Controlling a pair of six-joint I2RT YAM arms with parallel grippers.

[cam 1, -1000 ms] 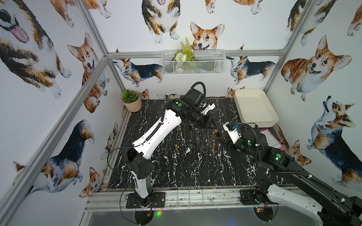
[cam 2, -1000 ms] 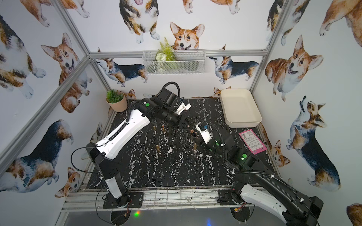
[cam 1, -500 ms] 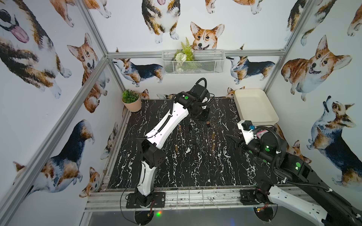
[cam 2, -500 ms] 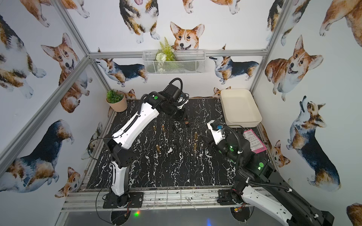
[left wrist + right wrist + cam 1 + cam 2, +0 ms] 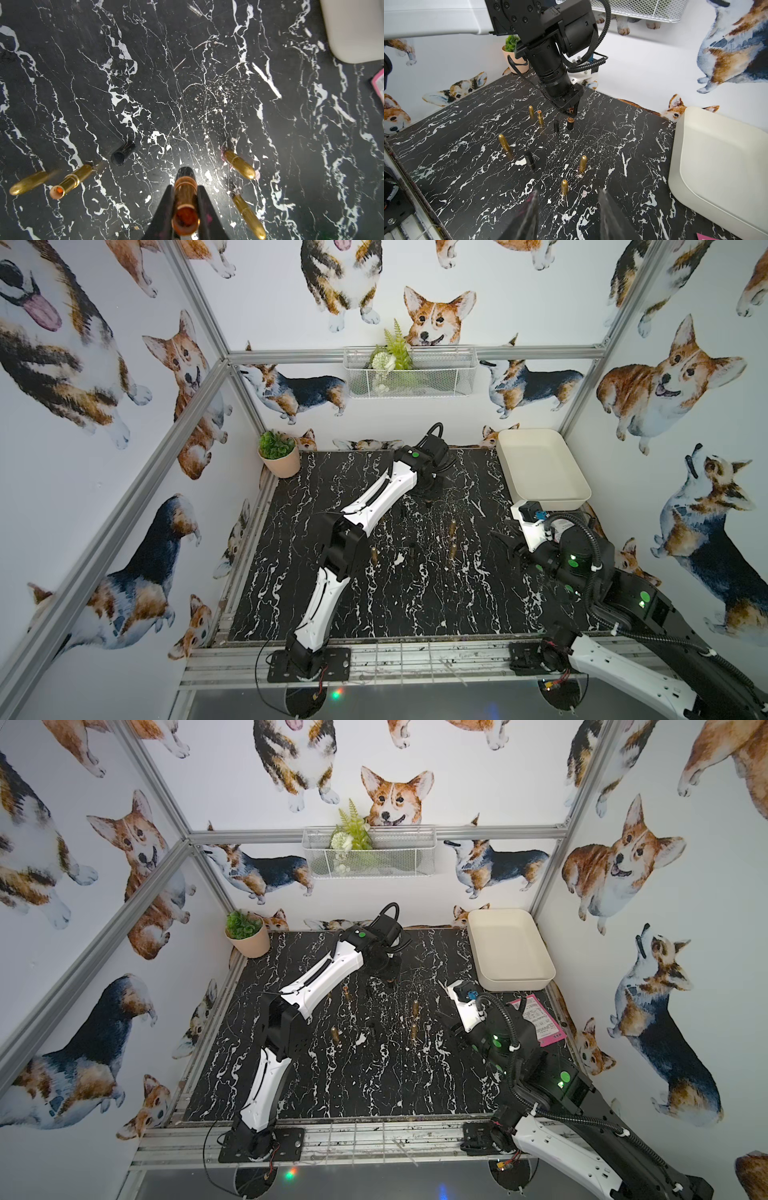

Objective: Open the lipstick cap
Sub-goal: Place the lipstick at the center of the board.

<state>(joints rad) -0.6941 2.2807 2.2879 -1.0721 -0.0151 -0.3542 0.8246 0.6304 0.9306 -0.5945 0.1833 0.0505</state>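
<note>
Pinching the lipstick point(image 5: 185, 201) upright in my left hand point(image 5: 185, 188), I judge it opened: its top gapes bare, with a loose black tube point(image 5: 122, 153), likely the cap, just beside. My right hand point(image 5: 569, 191) hangs spread, empty.

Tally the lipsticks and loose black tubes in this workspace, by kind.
Closed gold lipsticks: 4
Opened lipsticks: 2, one standing free, one gripped by the left end effector
Loose black tubes: 2
Total: 8
</note>
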